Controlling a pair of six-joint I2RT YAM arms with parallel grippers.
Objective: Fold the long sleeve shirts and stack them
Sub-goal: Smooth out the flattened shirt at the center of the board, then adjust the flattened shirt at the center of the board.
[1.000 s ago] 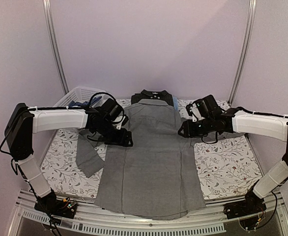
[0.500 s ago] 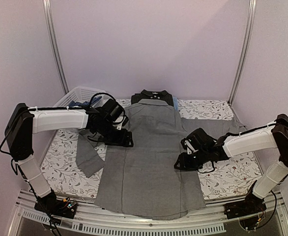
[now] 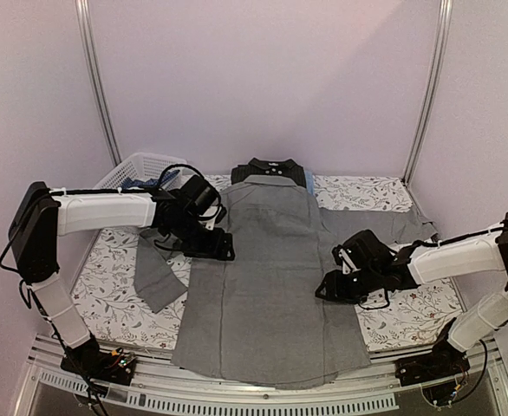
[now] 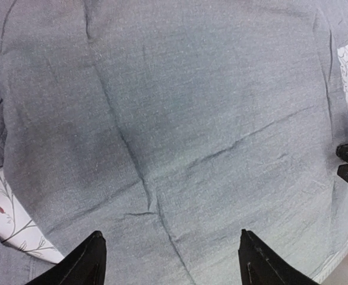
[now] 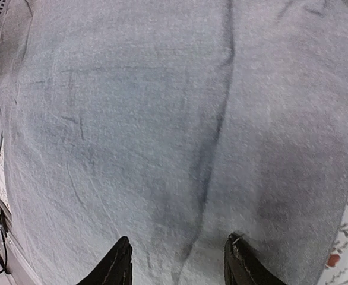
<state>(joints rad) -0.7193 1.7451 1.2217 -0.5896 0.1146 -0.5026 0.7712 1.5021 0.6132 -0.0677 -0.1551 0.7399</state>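
Note:
A mid-grey long sleeve shirt [image 3: 267, 277] lies spread flat across the table, collar at the back. Its left sleeve [image 3: 154, 273] hangs folded down and its right sleeve [image 3: 393, 227] stretches out to the right. Behind the collar lies a folded black shirt [image 3: 270, 166], with a sliver of light blue cloth [image 3: 309, 180] beside it. My left gripper [image 3: 225, 248] [image 4: 169, 237] stands open over the grey shirt's left side, nothing between its fingers. My right gripper [image 3: 323, 291] [image 5: 179, 239] is open low over the shirt's right side, fingertips at the cloth.
A white lattice basket [image 3: 137, 166] with blue cloth in it stands at the back left. The table cover [image 3: 401, 299] is a floral print. The shirt's hem hangs over the near metal rail [image 3: 263, 394].
My right arm has swung from the shirt's right shoulder toward me along its right side. The hem has shifted slightly. The left arm has not moved.

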